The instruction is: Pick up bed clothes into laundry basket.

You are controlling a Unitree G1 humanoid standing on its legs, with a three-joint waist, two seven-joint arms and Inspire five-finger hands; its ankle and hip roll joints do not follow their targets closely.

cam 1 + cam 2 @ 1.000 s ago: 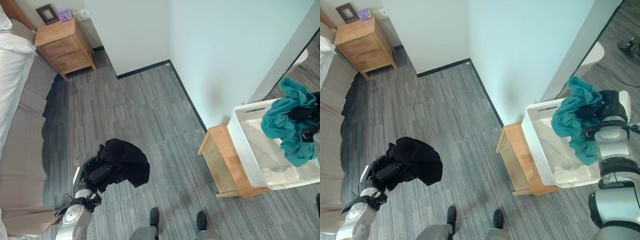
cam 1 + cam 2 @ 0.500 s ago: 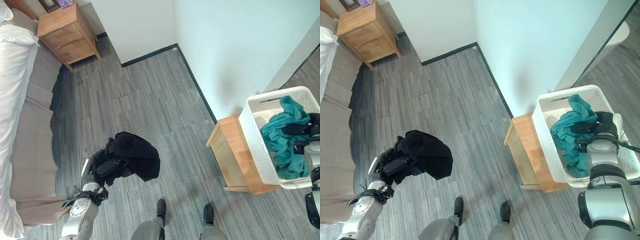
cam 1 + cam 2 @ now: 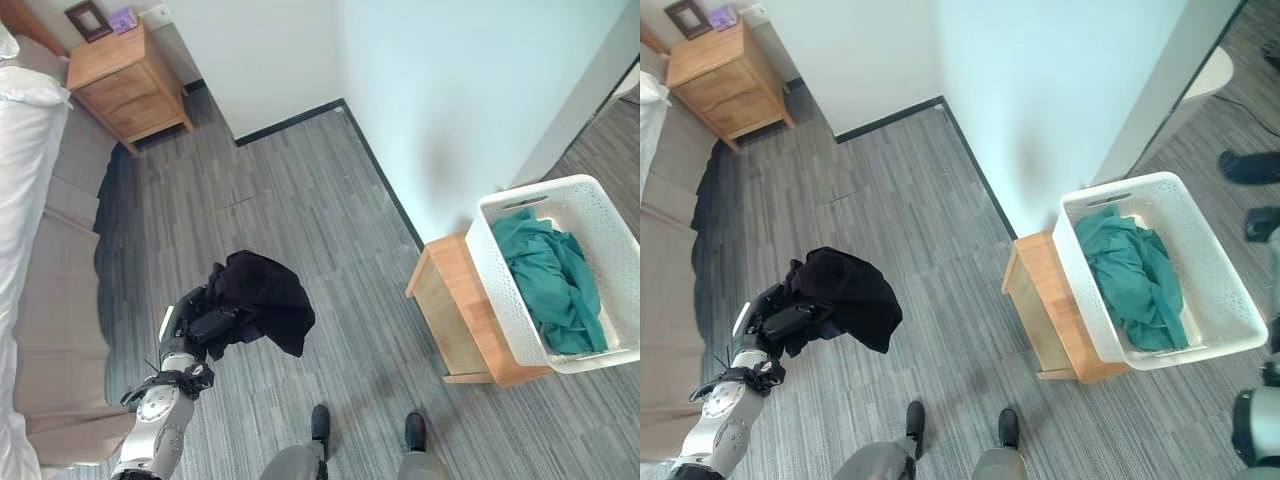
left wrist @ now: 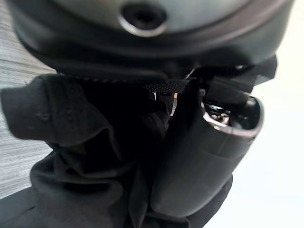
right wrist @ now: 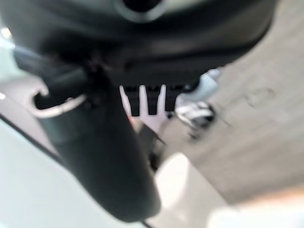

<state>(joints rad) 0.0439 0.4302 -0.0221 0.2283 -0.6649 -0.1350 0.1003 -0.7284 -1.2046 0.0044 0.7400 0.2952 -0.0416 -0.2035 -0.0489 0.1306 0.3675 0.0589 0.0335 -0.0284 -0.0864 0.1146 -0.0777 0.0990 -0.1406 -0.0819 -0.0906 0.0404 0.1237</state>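
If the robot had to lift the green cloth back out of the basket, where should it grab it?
Probably the bunched ridge at the top of the teal garment, coming straight down from above. It lies crumpled inside the white laundry basket, whose walls block the sides, and the raised folds give fingers something to close on.
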